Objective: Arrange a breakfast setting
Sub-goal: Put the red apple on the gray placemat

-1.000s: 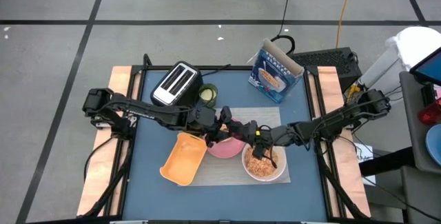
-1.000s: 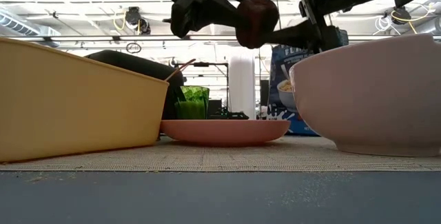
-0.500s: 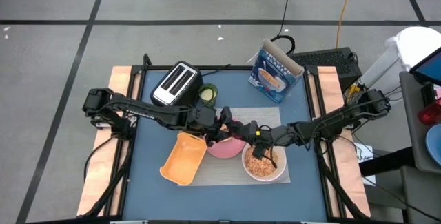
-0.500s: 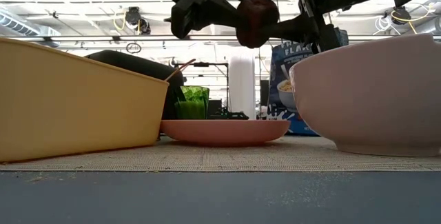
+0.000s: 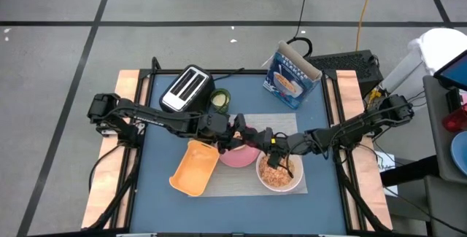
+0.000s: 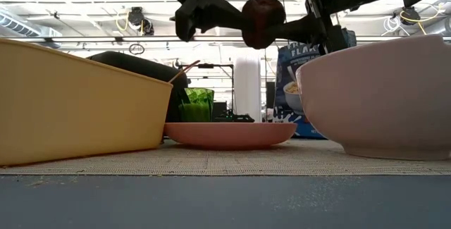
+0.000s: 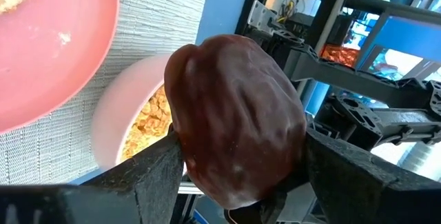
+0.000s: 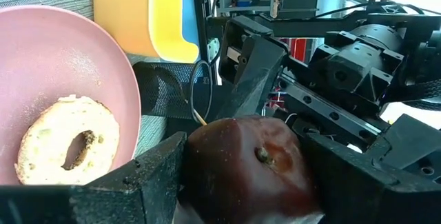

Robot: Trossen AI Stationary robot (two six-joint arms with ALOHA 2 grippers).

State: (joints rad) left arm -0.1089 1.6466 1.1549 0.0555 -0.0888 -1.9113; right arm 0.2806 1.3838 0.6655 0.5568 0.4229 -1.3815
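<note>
Above the pink plate (image 5: 238, 157), centre frame, both grippers are clamping one dark-red fruit (image 6: 262, 19): left gripper (image 7: 234, 182), right gripper (image 8: 244, 182). Judgement: one must release before the other withdraws.

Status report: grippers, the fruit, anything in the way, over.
Left gripper and right gripper both clamped on the fruit, mid-air above the plate. Bagel on plate. Nothing blocking.
</note>
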